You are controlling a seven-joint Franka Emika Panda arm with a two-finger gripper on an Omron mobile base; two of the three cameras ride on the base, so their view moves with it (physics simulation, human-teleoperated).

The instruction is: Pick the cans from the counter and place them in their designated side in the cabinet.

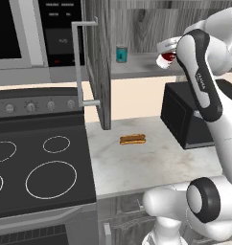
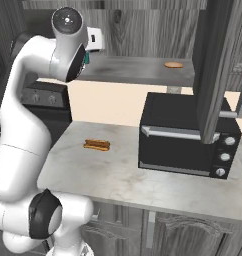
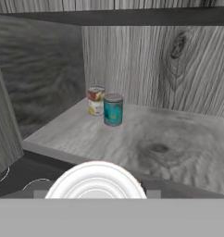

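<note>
squeezing the red can in the gripper, jaws pressing in on its two sides. holding it up at the open front of the cabinet, just over the near edge of the shelf, not yet resting on it. looking along the hand, seeing the can's round silver top down low and the shelf stretching out ahead.

seeing the teal can standing upright on the shelf, over toward the left wall. spotting another small can with a red, yellow and white label just behind it, near or maybe touching, hard telling which. noticing a small brown thing lying far over on the right end of the shelf, too small for naming.

seeing on the counter a hot dog lying near the middle and a black oven sitting to the right.

judging the job as nearly over: teal can in place, red can up at the cabinet, no more cans waiting down below. needing only to carry the red can to its side, set it down flat, let go, and pull the hand back out without bumping the door or the other cans. not knowing from here which side belongs to the red can.
</note>
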